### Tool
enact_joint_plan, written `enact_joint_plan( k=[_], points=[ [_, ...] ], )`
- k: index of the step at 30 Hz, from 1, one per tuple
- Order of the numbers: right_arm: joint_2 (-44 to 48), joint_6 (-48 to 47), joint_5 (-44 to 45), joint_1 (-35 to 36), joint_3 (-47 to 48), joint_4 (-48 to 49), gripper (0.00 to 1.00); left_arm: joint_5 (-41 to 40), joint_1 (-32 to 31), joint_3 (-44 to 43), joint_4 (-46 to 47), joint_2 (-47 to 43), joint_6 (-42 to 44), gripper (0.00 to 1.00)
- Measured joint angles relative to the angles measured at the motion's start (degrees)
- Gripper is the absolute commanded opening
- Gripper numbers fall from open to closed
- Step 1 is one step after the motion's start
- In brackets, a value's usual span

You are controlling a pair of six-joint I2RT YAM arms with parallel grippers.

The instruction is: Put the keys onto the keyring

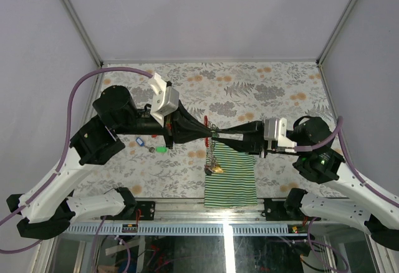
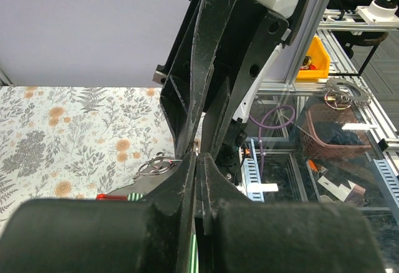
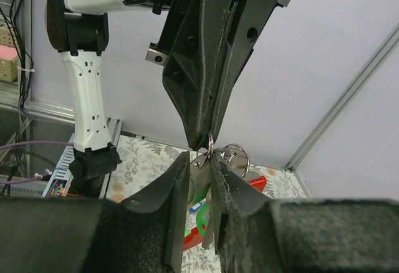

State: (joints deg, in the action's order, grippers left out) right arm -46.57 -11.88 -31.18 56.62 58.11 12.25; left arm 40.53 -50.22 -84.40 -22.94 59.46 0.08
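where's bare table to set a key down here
Free: the far strip of table beyond left gripper and right gripper, and the patch between the loose keys and the striped cloth. Crowded at centre, where they meet at the keyring.

The keyring (image 1: 212,137) is being held above the striped cloth (image 1: 240,182); a blue-tagged key (image 1: 139,141) and a green-tagged key (image 1: 162,149) are being left lying to its left.

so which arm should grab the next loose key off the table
Left. The blue-tagged key and green-tagged key lie on its side, near the left end effector; the right end effector would have to cross the keyring the left one is pinching, over the striped cloth.
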Motion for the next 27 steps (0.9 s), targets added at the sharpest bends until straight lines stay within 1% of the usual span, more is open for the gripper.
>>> enact_joint_plan(
  k=[3,9,12,13,17,21,27],
  points=[
    [0.00,0.63,-0.28,0.00,-0.02,0.52,0.19,0.20,0.00,0.00,0.00,0.00,0.02,0.00],
    [-0.37,3.37,-1.44,0.00,-0.63,3.30,0.00,0.81,0.00,-0.02,-0.02,-0.46,0.07,0.00],
    [-0.83,4.39,-1.66,0.00,-0.66,4.22,0.00,0.90,0.00,-0.02,-0.20,-0.81,0.31,0.01],
    [-0.92,4.39,-1.75,0.00,-0.66,4.28,0.00,0.87,0.00,-0.02,-0.33,-0.90,0.35,0.02],
    [-0.90,2.38,-1.53,0.00,-0.63,3.72,0.00,0.28,0.00,0.00,-0.76,-1.07,0.15,0.16],
    [-0.39,-3.78,-1.09,0.00,-0.31,-0.68,0.00,-3.06,0.00,0.50,-0.70,-2.10,-0.81,0.23],
    [1.64,-17.07,-0.66,0.00,-0.26,-8.20,0.00,-9.16,0.00,3.91,-0.66,-7.28,-3.43,0.29]
  ],
)
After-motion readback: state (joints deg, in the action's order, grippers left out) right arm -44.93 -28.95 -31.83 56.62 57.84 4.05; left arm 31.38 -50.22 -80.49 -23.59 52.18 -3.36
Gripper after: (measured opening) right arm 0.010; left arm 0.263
